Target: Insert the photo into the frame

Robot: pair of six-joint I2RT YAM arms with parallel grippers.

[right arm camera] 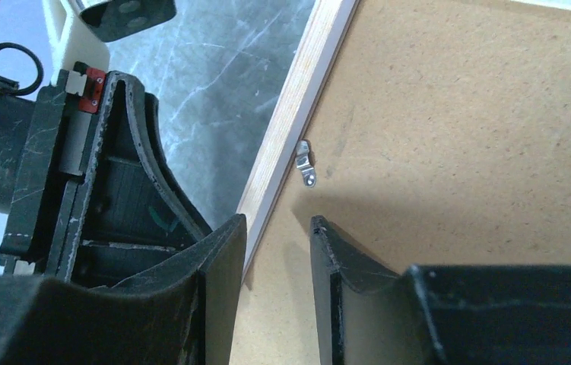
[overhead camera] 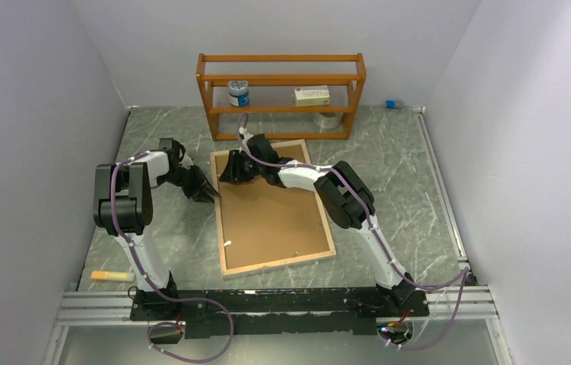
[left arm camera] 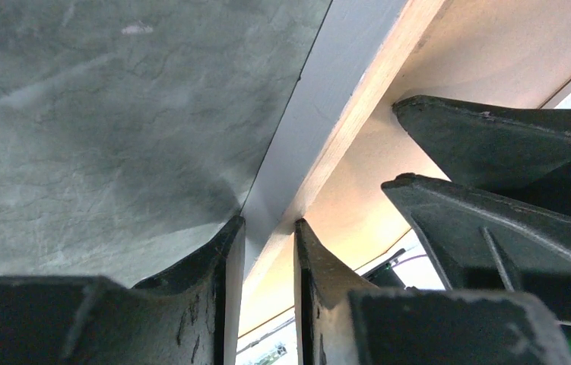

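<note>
One frame [overhead camera: 278, 262] lies face down just in front of the orange shelf rack [overhead camera: 282, 80], its long axis running away from the rack toward the arm bases. One brown backing board [overhead camera: 267, 205] sits in it. Both grippers are near the frame's left long rim at its rack end. The left gripper [left arm camera: 268, 224], coming from outside, looks clamped on that rim. The right gripper [right arm camera: 278, 224], nearer the rack, hovers over the board just inside the rim with its jaws apart. One metal clip [right arm camera: 306, 163] lies just ahead of it. No photo is visible.
</note>
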